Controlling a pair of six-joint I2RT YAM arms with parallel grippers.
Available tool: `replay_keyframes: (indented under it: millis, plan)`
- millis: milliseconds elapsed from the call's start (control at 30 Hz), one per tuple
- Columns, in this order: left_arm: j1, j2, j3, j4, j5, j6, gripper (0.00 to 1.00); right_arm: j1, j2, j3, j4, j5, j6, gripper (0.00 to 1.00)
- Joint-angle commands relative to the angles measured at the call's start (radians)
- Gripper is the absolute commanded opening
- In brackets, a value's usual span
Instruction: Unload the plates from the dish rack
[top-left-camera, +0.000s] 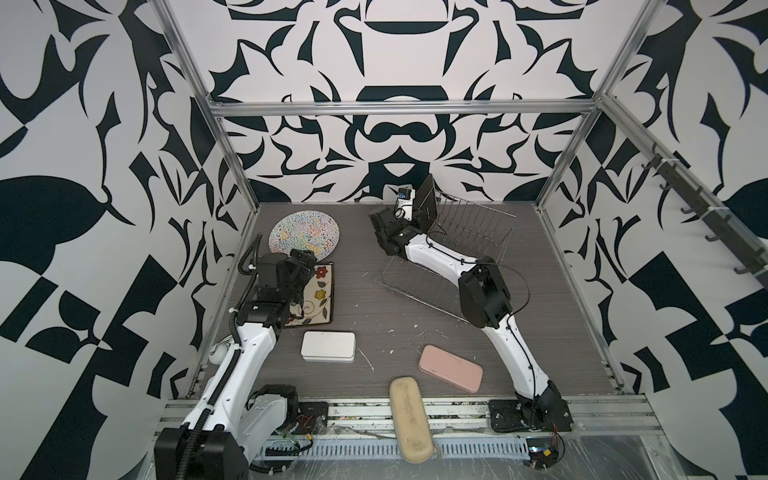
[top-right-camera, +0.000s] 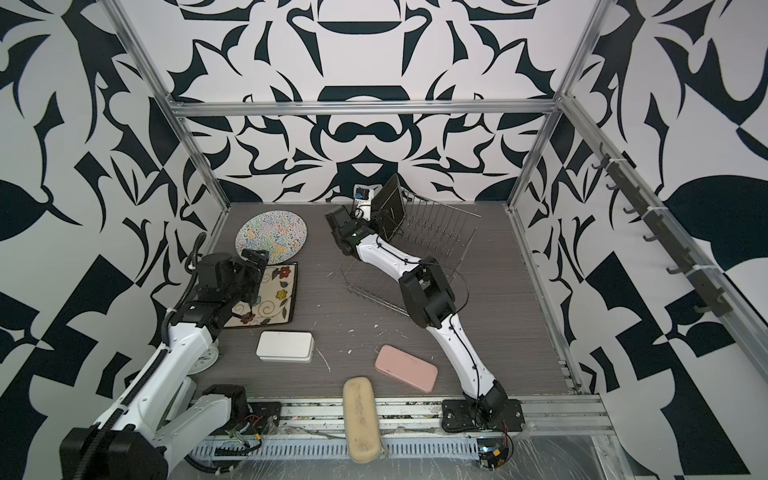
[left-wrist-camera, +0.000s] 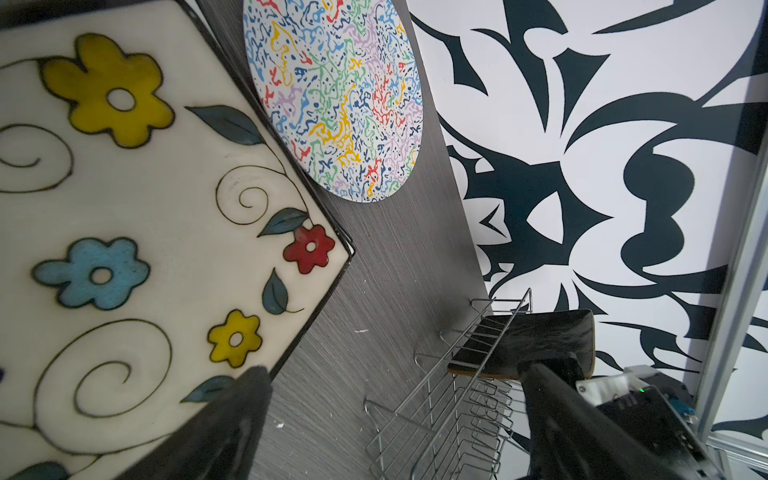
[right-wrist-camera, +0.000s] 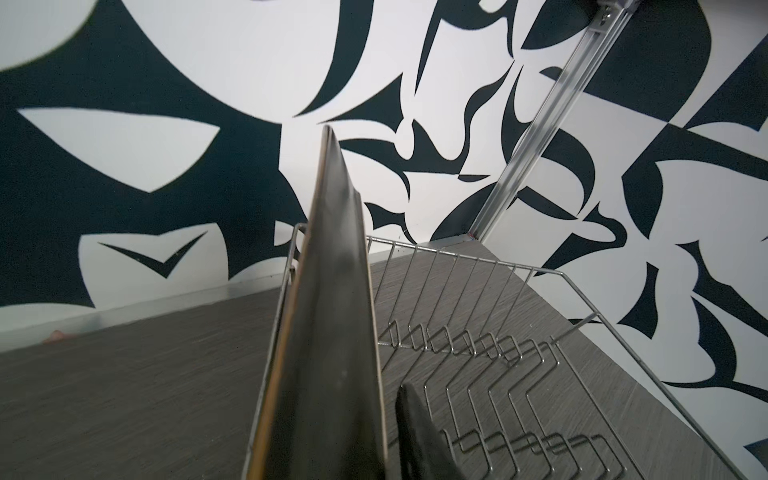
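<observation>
Black-fingered right claw (top-left-camera: 420, 214) astride an upright black square plate (right-wrist-camera: 328, 332), slotted at the back-wall end of the silver wire dish rack (right-wrist-camera: 498, 345); one finger just beside the plate's face, the other hidden, grip impossible to confirm. Left claw (left-wrist-camera: 399, 419) spread wide, holding nothing, above a flowered square plate (left-wrist-camera: 166, 208) flat on the grey surface (top-left-camera: 395, 332), round squiggle plate (left-wrist-camera: 336, 95) near it, both apart from the rack.

dish rack (top-left-camera: 471, 230), black plate (top-left-camera: 428, 201) upright
</observation>
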Motion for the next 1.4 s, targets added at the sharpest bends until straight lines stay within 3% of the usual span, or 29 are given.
replay_keyframes:
  millis: [0,367,600,667,967,1367]
  plan:
    - [0.000,-0.001,0.021,-0.002,0.004,0.013,0.99,0.008,0.004,0.077,-0.015,0.059,-0.019,0.31]
    - [0.000,-0.011,0.019,-0.008,0.001,0.013,0.99,0.010,0.014,0.104,-0.044,0.079,-0.009,0.27]
    - [0.000,-0.015,0.015,-0.010,0.001,0.012,0.99,0.008,-0.006,0.105,-0.177,0.051,0.127,0.45]
    - [0.000,-0.016,0.014,-0.011,0.001,0.013,0.99,0.007,-0.011,0.098,-0.189,0.027,0.136,0.45]
    - [0.000,-0.022,0.010,-0.012,0.001,0.012,0.99,0.002,0.009,0.136,-0.223,0.019,0.152,0.28]
    - [0.000,-0.026,0.004,-0.010,-0.005,0.016,0.99,0.001,0.046,0.188,-0.226,0.021,0.149,0.19]
